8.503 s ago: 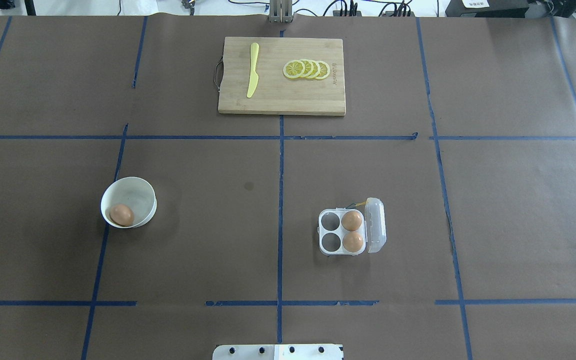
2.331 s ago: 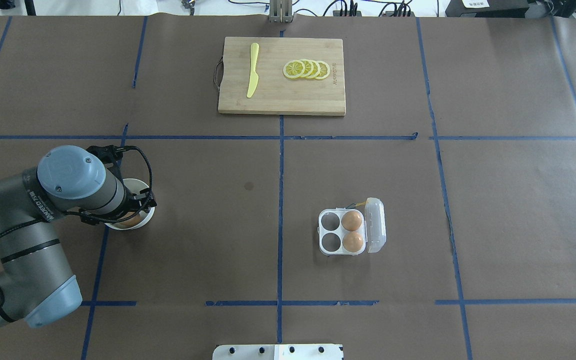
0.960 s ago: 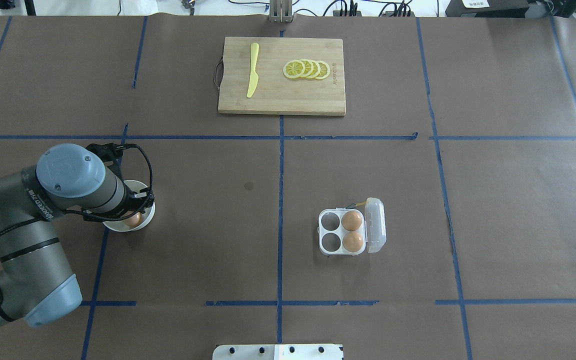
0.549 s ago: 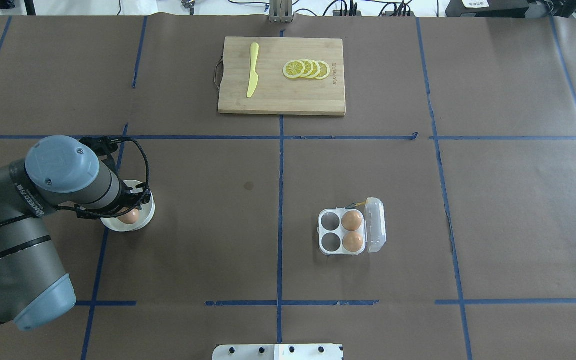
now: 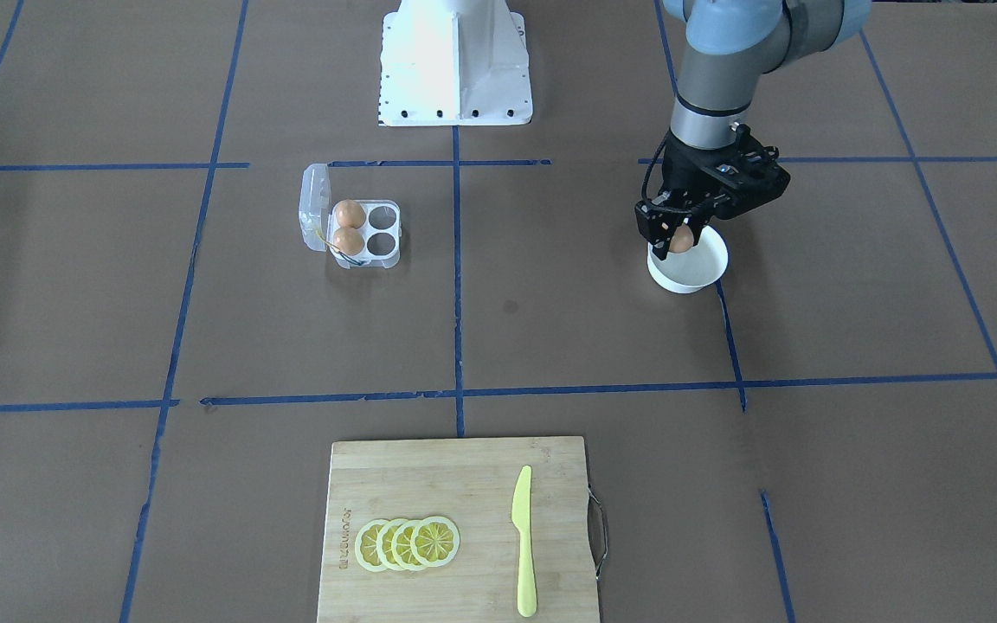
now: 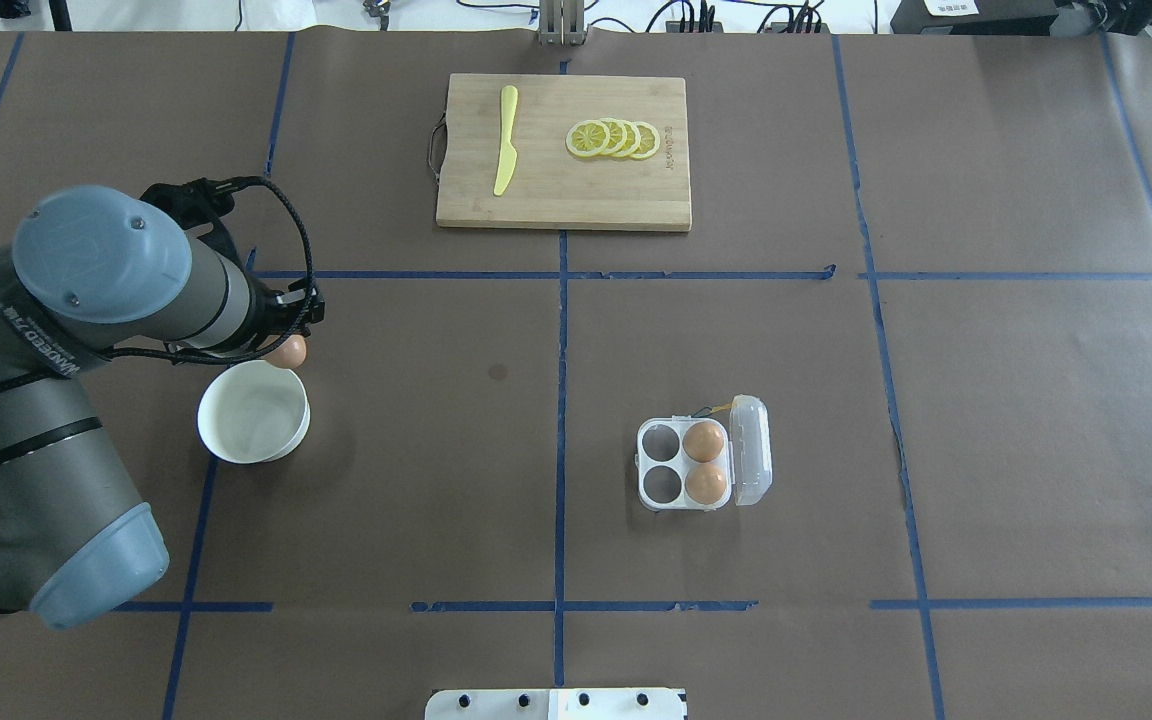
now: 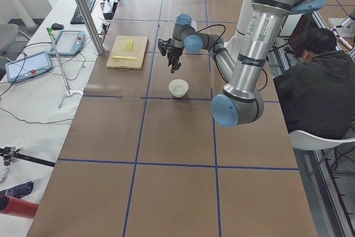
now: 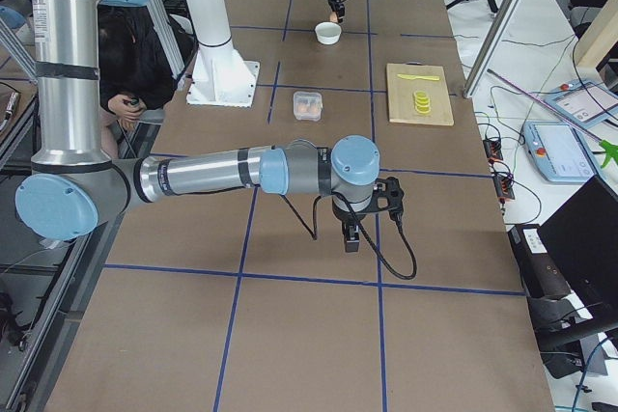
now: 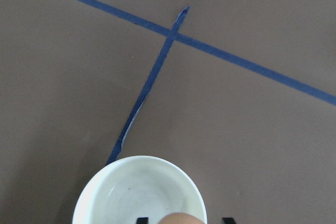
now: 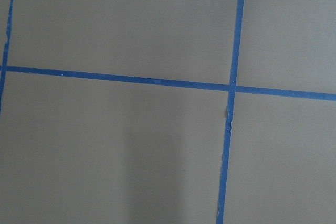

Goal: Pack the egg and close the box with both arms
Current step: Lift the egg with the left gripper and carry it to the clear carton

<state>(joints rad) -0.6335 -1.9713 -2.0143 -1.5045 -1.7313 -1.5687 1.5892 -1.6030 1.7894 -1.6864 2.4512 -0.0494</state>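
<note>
Left gripper: closed on the egg, with a finger on either side of it.
Egg: held in the air above the bowl, clear of its rim. The wrist camera shows only a sliver of it, so how deep it sits between the fingers is hard to judge.
Bowl: empty, just below the gripper.
Box: well apart, toward the robot's right. Its lid is open, two eggs fill the cups beside the lid, and the two cups on the bowl side are free.
Right gripper: over bare table, well apart from the box. I cannot tell whether it is open or closed.
Carrying: I would hold a steady, gentle grip, travel level, stop directly over a free cup, lower until the egg seats, and only then let go.
Risk: a smooth egg may slip if jolted.
</note>
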